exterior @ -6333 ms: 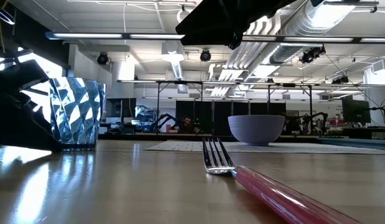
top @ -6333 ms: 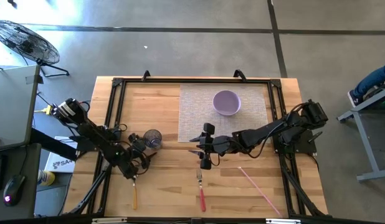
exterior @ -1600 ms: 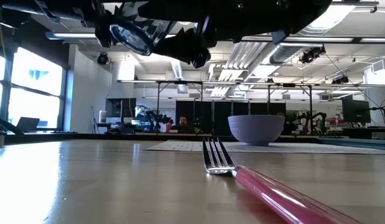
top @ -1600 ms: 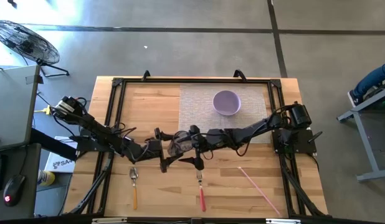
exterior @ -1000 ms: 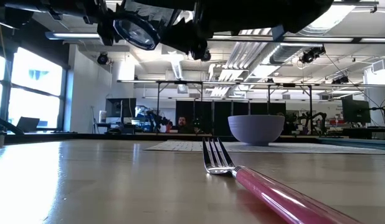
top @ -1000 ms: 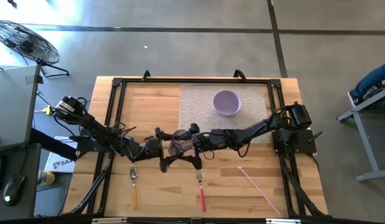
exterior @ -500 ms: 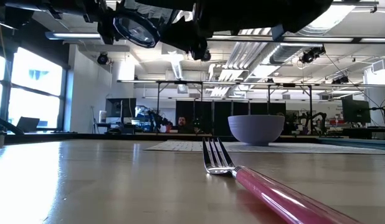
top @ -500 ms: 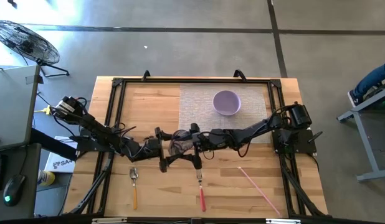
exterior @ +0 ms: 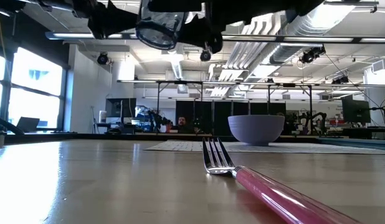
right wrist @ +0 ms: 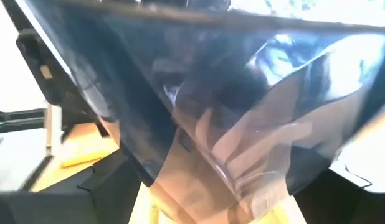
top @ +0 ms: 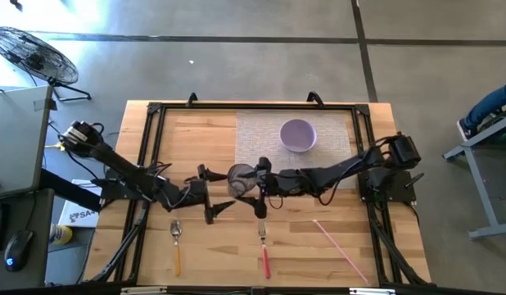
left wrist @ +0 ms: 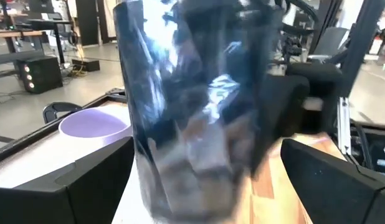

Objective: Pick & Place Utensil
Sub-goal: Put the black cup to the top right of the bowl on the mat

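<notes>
a: while the clear faceted glass tumbler [top: 239, 179] hangs above mid-surface, who has it?
b: the right end effector [top: 258, 187] pinches it; the left end effector [top: 209, 197], spread, sits just left.
a: next?
b: probably set it down, then fetch the pink-handled fork [top: 264, 249] lying near.

An overhead camera looks straight down on the whole wooden surface [top: 196, 139] and both arms. A second lens sits at surface height, facing level across it into the room, close behind a pink-handled fork [exterior: 267, 190]. Both views share that fork and the lilac bowl [top: 298, 134]. Each wrist camera presses close against the same faceted glass tumbler [left wrist: 192, 106], which nearly fills the right one's frame.
</notes>
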You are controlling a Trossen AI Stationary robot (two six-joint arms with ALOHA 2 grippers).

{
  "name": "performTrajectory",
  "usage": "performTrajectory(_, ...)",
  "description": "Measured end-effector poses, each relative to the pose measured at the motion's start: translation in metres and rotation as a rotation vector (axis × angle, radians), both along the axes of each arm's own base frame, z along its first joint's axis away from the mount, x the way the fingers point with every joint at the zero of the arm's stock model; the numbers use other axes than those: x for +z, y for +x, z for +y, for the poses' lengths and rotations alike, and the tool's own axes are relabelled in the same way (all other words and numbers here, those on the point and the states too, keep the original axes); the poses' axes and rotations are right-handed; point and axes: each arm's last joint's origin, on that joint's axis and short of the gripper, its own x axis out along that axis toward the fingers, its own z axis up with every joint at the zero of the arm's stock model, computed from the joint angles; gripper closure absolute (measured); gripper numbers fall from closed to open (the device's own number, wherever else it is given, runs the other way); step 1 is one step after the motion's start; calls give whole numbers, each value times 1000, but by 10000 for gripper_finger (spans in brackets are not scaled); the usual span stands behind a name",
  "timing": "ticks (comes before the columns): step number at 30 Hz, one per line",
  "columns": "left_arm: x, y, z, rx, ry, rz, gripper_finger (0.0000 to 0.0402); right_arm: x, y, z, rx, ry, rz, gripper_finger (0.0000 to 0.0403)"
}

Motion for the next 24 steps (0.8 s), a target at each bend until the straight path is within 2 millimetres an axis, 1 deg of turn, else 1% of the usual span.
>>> performTrajectory(3, 5, -11, -3, 0, 22, 32, 3, 14, -10, 0, -70, -27, 17, 67)
performTrajectory(6, 9, -24, -5, 7, 42, 67, 3, 32, -24, -5, -155, -45, 31, 67)
performTrajectory(9, 10, -36, -5, -4, 46, 117, 3, 47, -41, -15, -289, -53, 74, 67)
performTrajectory(12, 7, -46, -4, -16, 14, 170, 3, 57, -59, -27, -439, -46, 127, 67)
performTrajectory(15, 0, -52, -1, -17, -19, 236, 3, 61, -78, -42, -588, -14, 183, 67)
performTrajectory(18, -7, -54, 0, -15, -43, 300, 3, 61, -94, -58, -731, 12, 237, 67)
performTrajectory(24, -14, -56, 2, -4, -79, 349, 3, 48, -117, -96, -1034, 46, 347, 64)
